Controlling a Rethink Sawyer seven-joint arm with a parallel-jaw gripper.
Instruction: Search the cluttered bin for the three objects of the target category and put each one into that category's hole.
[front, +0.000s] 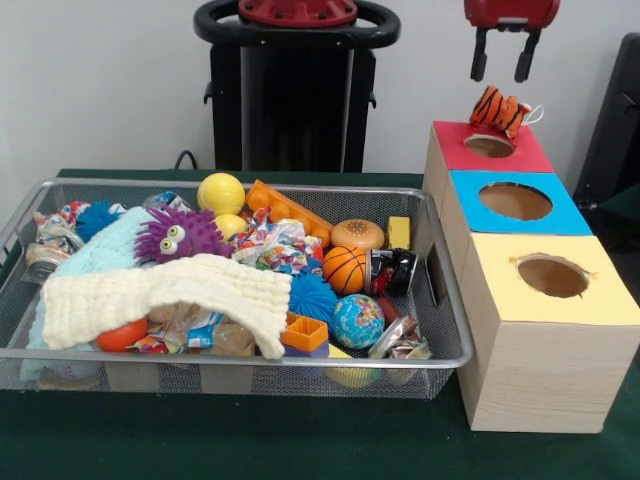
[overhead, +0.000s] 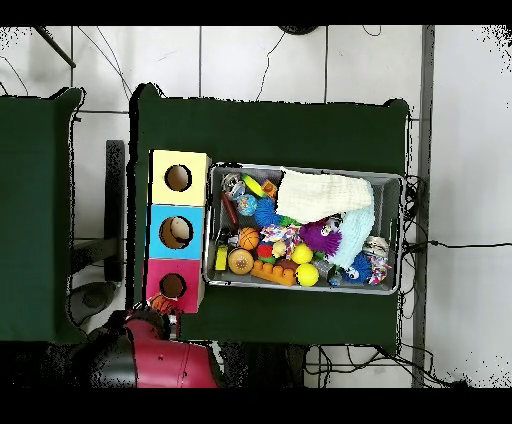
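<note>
Above the red box (front: 490, 150), at one o'clock from the bin (front: 60, 350), the end effector (front: 499, 66) hangs with fingers apart, empty. Below it, a tiger plush (front: 498, 110) sits at the hole's far rim; it looks light and soft, best pinched across its body.

Front view: camera set low, close to the near table edge, facing across the green table (front: 300, 445) toward the white wall; the wire bin (front: 230, 355) fills the left and centre, the row of three boxes (front: 540, 330) the right. Table level, slightly downward tilt.

Overhead view: camera high above, looking straight down, far off; the whole table (overhead: 270, 130) shows, with tiled floor around it. Bin (overhead: 392, 182) right of centre, boxes (overhead: 157, 240) to its left.

Shared: bin, boxes and tabletop appear in both, turned half round between them. The floor shows only from overhead, the wall only from the front.
</note>
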